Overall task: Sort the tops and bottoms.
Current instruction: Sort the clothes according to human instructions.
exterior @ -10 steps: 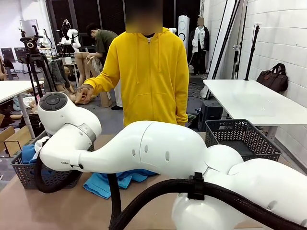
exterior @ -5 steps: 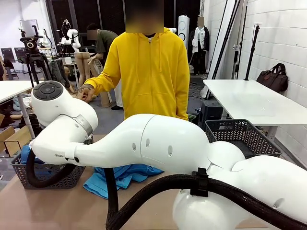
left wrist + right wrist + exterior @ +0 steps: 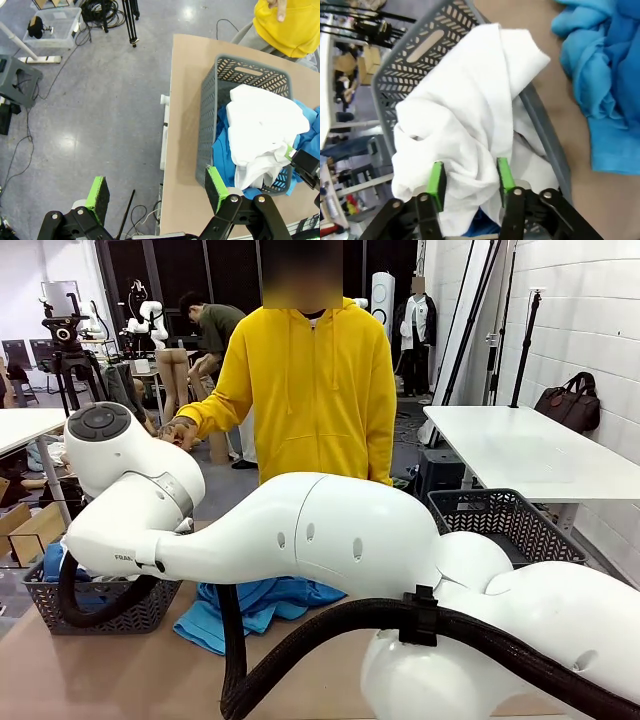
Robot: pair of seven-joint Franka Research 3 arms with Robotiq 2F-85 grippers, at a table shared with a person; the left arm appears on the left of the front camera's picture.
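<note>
As the white right arm has swung a bit further toward the grey mesh plastic basket (image 3: 60, 605) since a sec ago and is still moving, the right gripper (image 3: 470, 180) hangs directly above that basket. Its green pads stand part-way apart w/ a fold of the white cloth garment (image 3: 465, 110) btwn them; can't tell whether they pinch it or have let go. Judging by this, the white piece is being dropped off. Most of it already lies in the basket, so this item looks nearly sorted. The arm prob. needs only to release fully and lift clear.

The left gripper (image 3: 157, 192) hovers beside the basket, out past the table edge, pads wide apart, nothing btwn them.

White garment: soft, crumpled, heaped higher than the basket rim. Under it, inside the basket, royal blue cloth (image 3: 222, 147) shows. A turquoise cloth garment (image 3: 605, 90) lies bunched on the table just beside the basket, outside it, not yet sorted. A person in a bright yellow zip hoodie (image 3: 310, 390) stands beyond the basket, at the table's far side.
</note>
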